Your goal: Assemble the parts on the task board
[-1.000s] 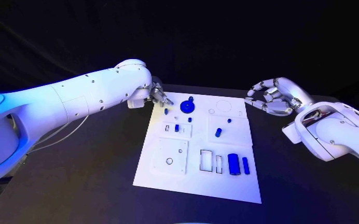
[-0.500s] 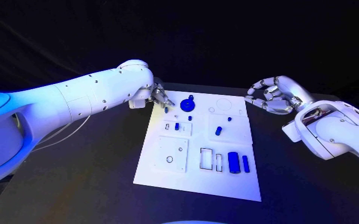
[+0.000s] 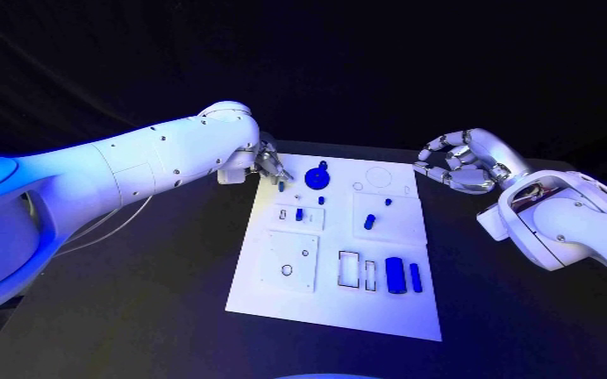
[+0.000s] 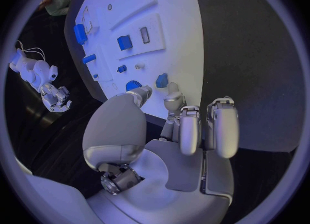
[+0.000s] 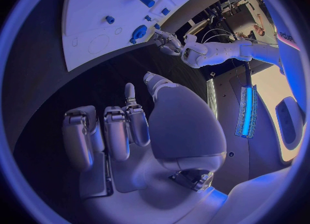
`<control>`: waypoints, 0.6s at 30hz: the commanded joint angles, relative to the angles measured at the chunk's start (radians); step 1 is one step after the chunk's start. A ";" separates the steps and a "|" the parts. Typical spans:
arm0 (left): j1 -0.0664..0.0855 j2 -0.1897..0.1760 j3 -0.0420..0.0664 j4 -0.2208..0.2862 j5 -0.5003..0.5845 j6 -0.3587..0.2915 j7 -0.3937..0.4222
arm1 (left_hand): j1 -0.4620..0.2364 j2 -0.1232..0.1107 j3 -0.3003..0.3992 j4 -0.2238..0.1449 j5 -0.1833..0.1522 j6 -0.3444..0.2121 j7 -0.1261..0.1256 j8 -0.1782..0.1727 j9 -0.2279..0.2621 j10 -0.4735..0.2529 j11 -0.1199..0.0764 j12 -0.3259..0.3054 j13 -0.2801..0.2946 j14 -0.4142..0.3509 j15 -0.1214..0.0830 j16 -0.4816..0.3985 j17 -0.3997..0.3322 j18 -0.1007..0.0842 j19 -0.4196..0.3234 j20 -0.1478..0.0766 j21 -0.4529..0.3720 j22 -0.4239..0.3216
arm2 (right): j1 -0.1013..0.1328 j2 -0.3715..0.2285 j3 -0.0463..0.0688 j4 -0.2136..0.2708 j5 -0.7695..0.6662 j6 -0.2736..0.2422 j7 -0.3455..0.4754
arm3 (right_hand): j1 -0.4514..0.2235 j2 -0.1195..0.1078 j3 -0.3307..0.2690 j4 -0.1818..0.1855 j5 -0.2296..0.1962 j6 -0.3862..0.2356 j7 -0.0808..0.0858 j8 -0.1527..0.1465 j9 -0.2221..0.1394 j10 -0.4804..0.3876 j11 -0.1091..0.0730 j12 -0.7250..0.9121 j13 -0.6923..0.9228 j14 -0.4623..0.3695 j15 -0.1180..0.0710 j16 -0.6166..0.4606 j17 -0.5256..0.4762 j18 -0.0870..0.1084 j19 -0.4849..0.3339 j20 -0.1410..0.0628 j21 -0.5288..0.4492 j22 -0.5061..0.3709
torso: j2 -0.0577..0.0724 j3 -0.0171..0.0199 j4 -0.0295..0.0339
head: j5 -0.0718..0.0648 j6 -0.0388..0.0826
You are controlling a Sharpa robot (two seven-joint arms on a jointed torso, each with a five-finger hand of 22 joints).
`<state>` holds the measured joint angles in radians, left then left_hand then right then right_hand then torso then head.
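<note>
White task board (image 3: 332,300) lying mid black tabletop (image 3: 139,309), small blue parts (image 3: 396,276) scattered across it, left hand (image 3: 268,166) at the board's far left corner, fingertips over a small blue part (image 4: 161,80), right hand (image 3: 457,167) raised off the far right corner, fingers curled in, holding nothing

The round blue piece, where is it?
In the head view the round blue piece sits at the task board's far end, toward the left, close to the left hand.

task board (image 3: 332,309) mid-table | left hand (image 3: 269,166) at far-left corner | right hand (image 3: 458,168) right of board
</note>
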<state>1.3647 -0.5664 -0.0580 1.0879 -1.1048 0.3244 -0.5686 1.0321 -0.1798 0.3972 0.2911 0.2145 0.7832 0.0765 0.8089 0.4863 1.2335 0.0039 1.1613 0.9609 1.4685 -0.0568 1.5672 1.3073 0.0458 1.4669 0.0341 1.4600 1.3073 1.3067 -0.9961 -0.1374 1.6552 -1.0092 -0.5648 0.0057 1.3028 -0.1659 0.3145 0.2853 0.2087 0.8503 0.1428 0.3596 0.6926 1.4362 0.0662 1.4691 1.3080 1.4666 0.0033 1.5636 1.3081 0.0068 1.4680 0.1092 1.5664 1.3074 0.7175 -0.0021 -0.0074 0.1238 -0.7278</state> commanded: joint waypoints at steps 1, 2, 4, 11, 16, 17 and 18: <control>0.000 0.002 0.000 0.002 -0.002 0.023 0.003 | 0.016 0.002 -0.007 -0.002 0.000 0.009 0.001 0.005 -0.001 0.005 0.001 0.007 0.000 0.102 -0.001 0.004 0.264 0.000 0.010 0.002 0.007 0.049 | -0.001 0.001 0.000 0.000 -0.004 0.000 0.008 | -0.007 -0.001 -0.002 0.003 -0.005 -0.008 -0.002 0.006 0.001 0.001 -0.003 -0.004 0.121 0.095 -0.009 -0.004 0.226 -0.007 0.103 -0.008 0.004 0.263 | 0.001 -0.0006 0.0009 | -0.001 -0.001; 0.000 0.002 0.000 0.003 -0.002 0.023 0.003 | 0.016 0.002 -0.007 -0.002 0.000 0.009 0.001 0.005 -0.001 0.005 0.001 0.007 0.000 0.102 -0.001 0.004 0.264 0.000 0.010 0.002 0.007 0.049 | -0.001 0.002 0.000 0.000 -0.004 0.000 0.008 | -0.006 0.000 -0.001 0.002 -0.004 -0.008 -0.002 0.006 0.001 0.001 -0.004 -0.005 0.121 0.095 -0.009 -0.004 0.225 -0.007 0.102 -0.008 0.004 0.263 | 0.001 -0.0004 0.0011 | -0.001 -0.001; 0.000 0.002 0.000 0.003 -0.001 0.024 0.003 | 0.024 0.004 -0.007 -0.002 0.000 0.009 0.001 0.006 -0.001 0.006 0.000 0.009 0.001 0.102 -0.001 0.004 0.264 -0.001 0.010 0.001 0.008 0.051 | -0.001 0.002 0.000 0.000 -0.004 0.000 0.008 | -0.006 0.000 -0.001 0.002 -0.004 -0.008 -0.002 0.006 0.001 0.001 -0.004 -0.005 0.121 0.095 -0.009 -0.004 0.225 -0.007 0.102 -0.008 0.004 0.263 | 0.000 -0.0005 0.0011 | -0.001 0.000; 0.000 0.001 0.000 0.006 0.006 0.027 0.005 | 0.053 0.015 -0.006 -0.003 0.001 0.011 0.000 0.008 -0.003 0.007 -0.001 0.013 0.002 0.102 -0.002 0.004 0.264 -0.001 0.012 0.000 0.009 0.055 | -0.001 0.004 0.000 -0.001 -0.004 0.001 0.008 | -0.006 0.000 -0.001 0.002 -0.004 -0.008 -0.002 0.006 0.001 0.001 -0.004 -0.005 0.121 0.095 -0.009 -0.004 0.225 -0.007 0.102 -0.008 0.004 0.263 | 0.000 -0.0006 0.0016 | -0.002 -0.003; 0.000 0.001 0.000 0.010 0.009 0.026 0.005 | 0.068 0.019 -0.005 -0.004 0.001 0.012 -0.001 0.009 -0.004 0.008 -0.002 0.014 0.002 0.102 -0.003 0.004 0.264 -0.001 0.012 -0.001 0.009 0.055 | -0.001 0.005 0.000 -0.001 -0.004 0.001 0.009 | -0.005 0.001 -0.001 0.002 -0.004 -0.008 -0.002 0.006 0.002 0.001 -0.004 -0.004 0.121 0.095 -0.009 -0.004 0.225 -0.007 0.102 -0.008 0.004 0.263 | 0.000 -0.0007 0.0018 | -0.002 -0.003; 0.000 0.001 0.000 0.011 0.010 0.026 0.004 | 0.070 0.019 -0.005 -0.004 0.001 0.012 -0.001 0.009 -0.004 0.009 -0.002 0.016 0.005 0.102 -0.003 0.004 0.264 -0.002 0.012 -0.001 0.010 0.056 | -0.001 0.005 0.000 -0.002 -0.004 0.001 0.009 | -0.005 0.001 -0.001 0.002 -0.004 -0.008 -0.002 0.006 0.002 0.001 -0.004 -0.004 0.121 0.095 -0.009 -0.004 0.225 -0.007 0.102 -0.008 0.004 0.263 | 0.000 -0.0008 0.0014 | -0.002 -0.002; 0.000 0.001 0.000 0.011 0.010 0.025 0.004 | 0.070 0.019 -0.005 -0.004 0.001 0.012 -0.001 0.009 -0.004 0.009 -0.002 0.016 0.005 0.102 -0.003 0.004 0.264 -0.002 0.012 -0.001 0.010 0.056 | -0.001 0.005 0.000 -0.002 -0.004 0.001 0.009 | -0.005 0.001 -0.001 0.002 -0.004 -0.008 -0.002 0.006 0.002 0.001 -0.004 -0.004 0.121 0.095 -0.009 -0.004 0.225 -0.007 0.102 -0.008 0.004 0.263 | 0.000 -0.0007 0.0013 | -0.002 -0.002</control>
<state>1.3646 -0.5668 -0.0580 1.0959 -1.1024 0.3337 -0.5689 1.0925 -0.1604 0.3946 0.2884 0.2145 0.7902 0.0765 0.8132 0.4832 1.2370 0.0001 1.1745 0.9653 1.4685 -0.0569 1.5672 1.3073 0.0457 1.4668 0.0340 1.4635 1.3073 1.3061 -0.9917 -0.1374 1.6537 -1.0091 -0.5651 0.0066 1.3028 -0.1659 0.3145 0.2853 0.2088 0.8467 0.1392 0.3596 0.6932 1.4363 0.0662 1.4691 1.3079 1.4666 0.0033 1.5636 1.3079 0.0067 1.4680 0.1092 1.5664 1.3080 0.7176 -0.0028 -0.0058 0.1220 -0.7308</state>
